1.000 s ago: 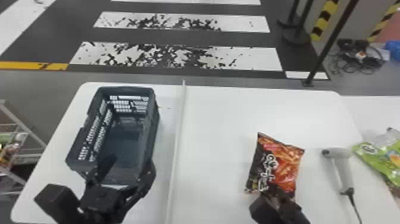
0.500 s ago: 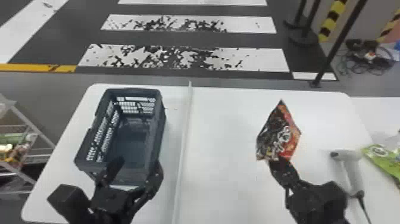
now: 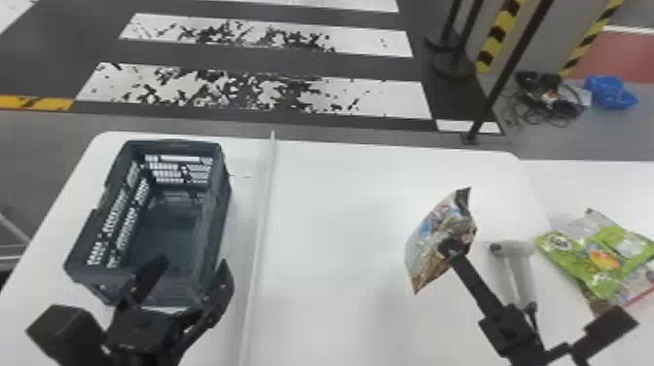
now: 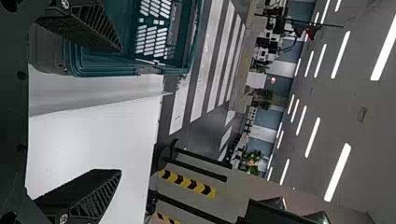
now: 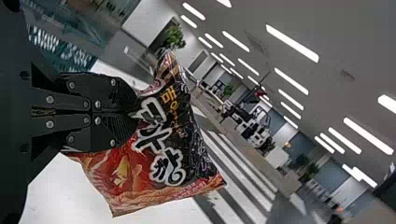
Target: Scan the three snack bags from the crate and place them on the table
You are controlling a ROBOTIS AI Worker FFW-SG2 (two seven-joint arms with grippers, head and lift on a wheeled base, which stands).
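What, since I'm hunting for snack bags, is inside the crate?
The crate shows bare floor and slotted walls, no bag in sight. The left claw covers some of its near end; what lies there is hidden.

Matte black from arm to fingertip, dotted with round silver screws [image 5: 50, 99].
On the left gripper [image 3: 194, 266], shows tapering black fingers [image 4: 86, 196] with slanted ribs down the sides, a screw at each root, and a flat dark plate [image 4: 13, 112] with round holes behind the jaws; beside them, carries a boxy black housing [image 3: 68, 333]. On the right gripper [image 3: 452, 249], has round-ended, finely ridged black fingers [image 5: 122, 91], with screws mirrored across the jaws; farther back, has an angular black block [image 3: 610, 326].
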